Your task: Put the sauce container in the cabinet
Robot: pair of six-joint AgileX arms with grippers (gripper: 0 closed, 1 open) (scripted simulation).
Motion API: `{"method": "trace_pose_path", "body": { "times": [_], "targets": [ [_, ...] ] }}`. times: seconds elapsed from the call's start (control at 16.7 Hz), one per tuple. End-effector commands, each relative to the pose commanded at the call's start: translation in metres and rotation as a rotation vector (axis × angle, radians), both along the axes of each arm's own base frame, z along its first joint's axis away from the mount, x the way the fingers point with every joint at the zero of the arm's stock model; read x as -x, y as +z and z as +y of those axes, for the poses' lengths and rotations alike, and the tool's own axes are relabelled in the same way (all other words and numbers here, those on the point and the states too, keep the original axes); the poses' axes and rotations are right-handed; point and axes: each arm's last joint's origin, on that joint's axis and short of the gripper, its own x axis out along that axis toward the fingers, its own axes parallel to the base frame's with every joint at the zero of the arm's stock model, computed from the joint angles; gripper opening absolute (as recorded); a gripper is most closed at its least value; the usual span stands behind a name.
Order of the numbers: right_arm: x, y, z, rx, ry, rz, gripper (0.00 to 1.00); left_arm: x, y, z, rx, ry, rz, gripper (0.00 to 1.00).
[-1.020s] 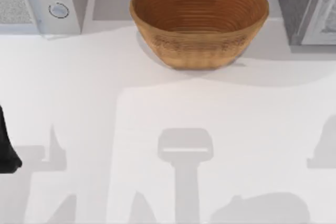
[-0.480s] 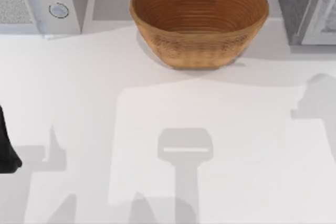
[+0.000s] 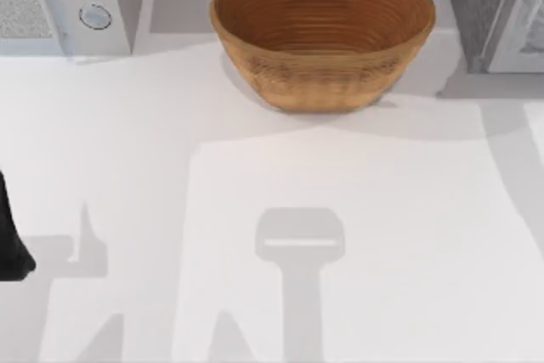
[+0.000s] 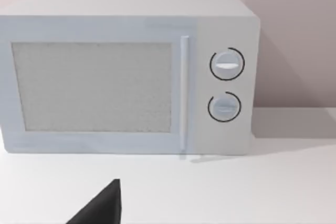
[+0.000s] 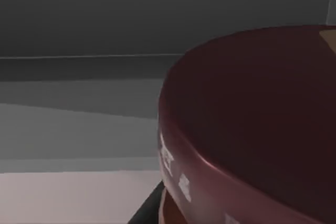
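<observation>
The sauce container looms close in the right wrist view, its dark maroon lid toward the camera and an orange strip below the rim. My right gripper is shut on it, a dark part showing beside the jar. Flat grey surfaces lie behind the jar. The cabinet stands at the table's back right, with a speckled dark-grey side and a pale framed front. An arm's shadow falls on the table just in front of the cabinet. My left gripper is parked at the table's left edge.
A large woven basket stands at the back middle, left of the cabinet. A white microwave with two round knobs sits at the back left, and faces the left wrist camera. White tabletop spreads in front of them.
The right arm's shadow has slid from the table's front right up to the cabinet at the back right. The left arm has not moved.
</observation>
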Motion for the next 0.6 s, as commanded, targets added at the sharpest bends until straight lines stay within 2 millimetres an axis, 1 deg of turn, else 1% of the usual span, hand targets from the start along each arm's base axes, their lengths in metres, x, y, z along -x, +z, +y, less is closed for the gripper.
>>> {"method": "trace_pose_path", "body": {
  "times": [0.12, 0.24, 0.42, 0.6],
  "targets": [
    [-0.017, 0.02, 0.006, 0.007, 0.005, -0.003, 0.0, 0.0, 0.0, 0.0, 0.0, 0.0, 0.0, 1.0],
    [-0.031, 0.033, 0.012, 0.013, 0.01, -0.003, 0.0, 0.0, 0.0, 0.0, 0.0, 0.0, 0.0, 1.0],
    [-0.044, 0.042, 0.018, 0.019, 0.017, 0.002, 0.0, 0.0, 0.0, 0.0, 0.0, 0.0, 0.0, 1.0],
    [-0.046, 0.043, 0.019, 0.02, 0.018, 0.003, 0.0, 0.0, 0.0, 0.0, 0.0, 0.0, 0.0, 1.0]
  ]
}}
